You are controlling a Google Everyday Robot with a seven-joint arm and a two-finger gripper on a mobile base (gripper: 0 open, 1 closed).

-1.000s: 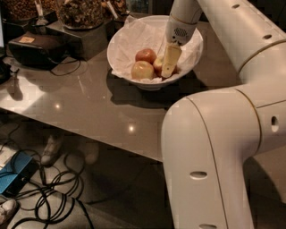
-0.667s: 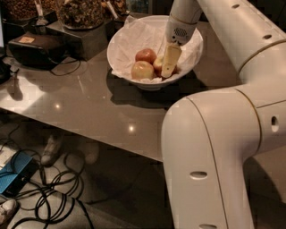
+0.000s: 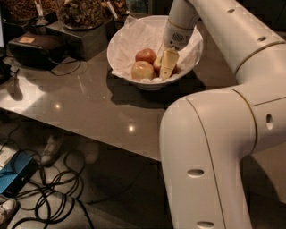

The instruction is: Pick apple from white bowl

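The white bowl (image 3: pixel 119 42), lined with crinkled white paper, stands at the back of the grey table (image 3: pixel 85 107). Three apples lie in it. A pale yellow-green apple (image 3: pixel 142 70) is in front and a smaller dark red apple (image 3: pixel 145 55) is behind it. The red-orange apple (image 3: pixel 157 64) lies to their right, mostly hidden behind my gripper. My gripper (image 3: pixel 167 67) reaches down into the bowl from above and is right against that apple.
My bulky white arm (image 3: pixel 214 152) fills the right foreground and covers the table's right side. A dark box with a cable (image 3: pixel 35 48) and a dark stand bearing a glass bowl of snacks (image 3: pixel 82 11) stand left of the bowl. Cables (image 3: pixel 49 192) lie on the floor.
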